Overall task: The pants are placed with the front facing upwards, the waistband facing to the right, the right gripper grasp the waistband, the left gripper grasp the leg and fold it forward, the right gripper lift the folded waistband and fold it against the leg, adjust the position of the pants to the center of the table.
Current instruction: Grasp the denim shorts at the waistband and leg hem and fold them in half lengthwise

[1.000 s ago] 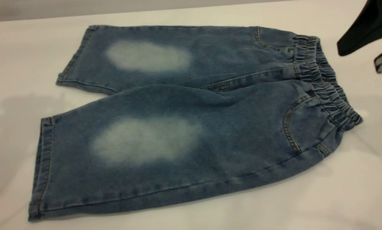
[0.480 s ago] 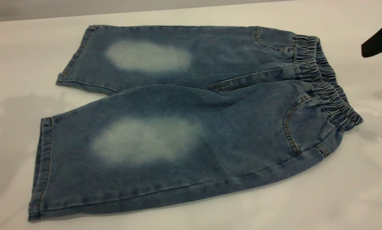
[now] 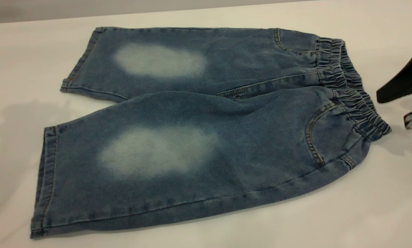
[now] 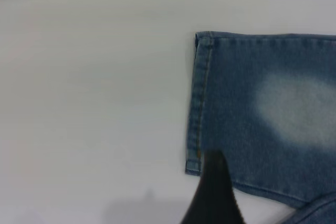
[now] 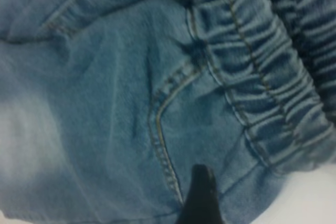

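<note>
Now, exterior view: the pants (image 3: pixel 199 131) lie flat on the table (image 3: pixel 381 213), the waistband (image 3: pixel 352 88) just off the right gripper (image 3: pixel 400 108), whose jaws gape apart. Left wrist: the left gripper's fingertip (image 4: pixel 212 195) overlaps the leg hem (image 4: pixel 198 103); jaw spread, cannot tell. Right wrist: one fingertip (image 5: pixel 201 195) hangs over the pocket seam (image 5: pixel 160 145).

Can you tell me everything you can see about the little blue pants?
The pants are small, short-legged blue denim with tan stitching and a pale faded oval on each leg. They lie flat and unfolded on the white table, front up, legs pointing left. The gathered, darker waistband is at the right end, with a curved pocket seam just below it. Nothing grips them; the right gripper sits just beside the waistband with its jaws apart.
</note>
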Robot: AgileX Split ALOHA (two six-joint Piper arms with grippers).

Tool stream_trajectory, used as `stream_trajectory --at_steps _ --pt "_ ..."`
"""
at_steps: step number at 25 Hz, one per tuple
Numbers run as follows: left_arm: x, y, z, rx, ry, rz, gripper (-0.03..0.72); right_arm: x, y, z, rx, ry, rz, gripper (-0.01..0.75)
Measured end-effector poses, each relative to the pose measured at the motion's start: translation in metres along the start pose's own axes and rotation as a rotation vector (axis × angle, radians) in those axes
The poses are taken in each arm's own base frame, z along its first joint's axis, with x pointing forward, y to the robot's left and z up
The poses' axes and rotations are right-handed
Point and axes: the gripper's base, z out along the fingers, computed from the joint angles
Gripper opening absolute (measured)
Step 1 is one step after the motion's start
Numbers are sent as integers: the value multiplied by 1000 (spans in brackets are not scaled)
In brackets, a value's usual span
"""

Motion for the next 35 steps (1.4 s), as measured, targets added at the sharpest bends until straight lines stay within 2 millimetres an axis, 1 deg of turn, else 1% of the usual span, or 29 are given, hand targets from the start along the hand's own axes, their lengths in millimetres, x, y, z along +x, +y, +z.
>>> stream_trajectory --at_steps 4,11,16,24,35 --pt "0 0 0 0 0 0 494 0 -2 2 2 -7 -4 511" --pt "0 0 0 0 0 0 494 3 -11 11 18 17 14 511" --pt "0 0 0 0 0 0 494 1 -13 11 41 1 9 511" --pt "0 0 0 0 0 -1 494 -1 -13 11 32 -25 4 511" --pt "0 0 0 0 0 -1 494 0 -15 13 37 -20 9 511"
